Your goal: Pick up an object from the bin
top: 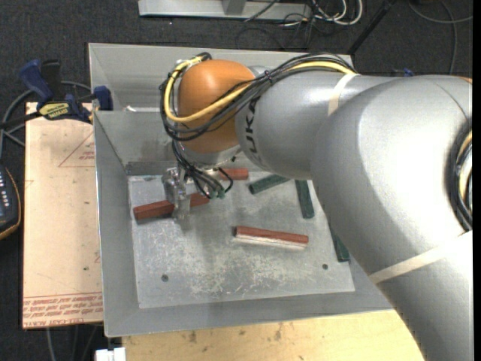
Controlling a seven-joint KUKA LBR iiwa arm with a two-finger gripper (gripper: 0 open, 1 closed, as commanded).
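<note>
My gripper (180,205) hangs low at the bin's left middle, its metal fingers down over a long reddish-brown bar (154,210) that lies flat on the floor, running left from under the fingers. The fingers stand at the bar's right part, and the bar's far end shows just right of them. Whether the fingers clasp the bar cannot be made out. A second reddish bar with a pale underside (270,237) lies flat to the lower right of the gripper, apart from it.
A short red piece (237,174) and a dark green bar (268,183) lie behind the gripper, near the arm. Another dark green bar (304,199) lies further right, and one more (341,250) at the right wall. The arm covers the bin's back right.
</note>
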